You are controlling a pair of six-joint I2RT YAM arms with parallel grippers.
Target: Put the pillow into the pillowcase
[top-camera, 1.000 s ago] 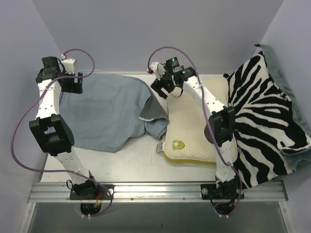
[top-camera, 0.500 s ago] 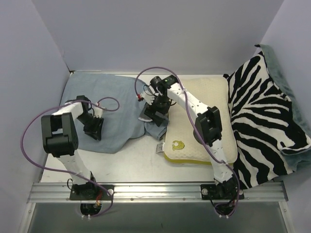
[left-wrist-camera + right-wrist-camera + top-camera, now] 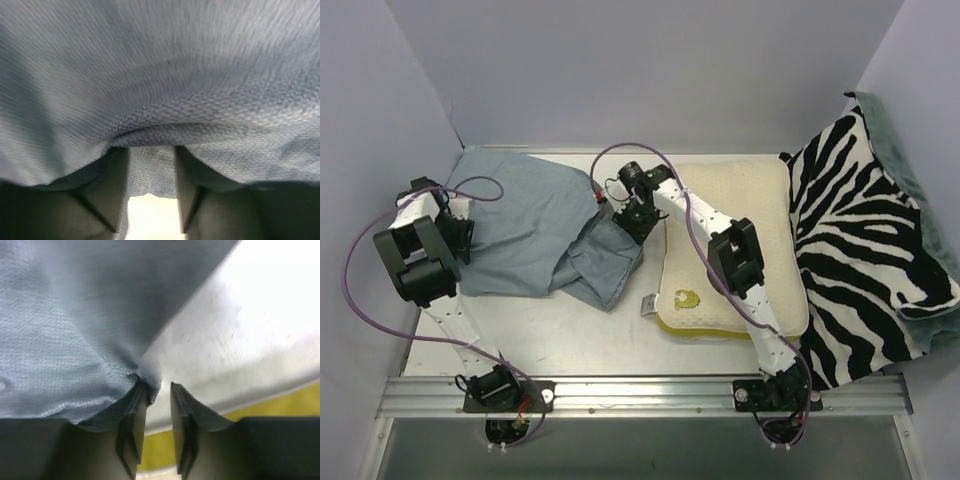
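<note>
The blue-grey pillowcase [image 3: 520, 220] lies rumpled on the left half of the table, its right end folded over beside the pillow. The cream pillow [image 3: 760, 200] with its yellow edge band lies flat to the right of it. My left gripper [image 3: 460, 235] is at the pillowcase's left edge; in the left wrist view its jaws [image 3: 151, 150] stand apart with pillowcase cloth [image 3: 160, 75] draped over and between them. My right gripper [image 3: 635, 218] is at the pillowcase's right end next to the pillow. Its jaws [image 3: 159, 387] are drawn close on the pillowcase's edge [image 3: 60, 340], beside the pillow [image 3: 240, 330].
A zebra-striped cloth [image 3: 870, 260] with green backing covers the right side and climbs the right wall. The white table [image 3: 570, 340] shows bare in front of the pillowcase. Walls enclose the left, back and right.
My left arm has come down to the pillowcase's left edge. My right gripper has closed at the pillowcase's right end, and that end now lies folded differently.
</note>
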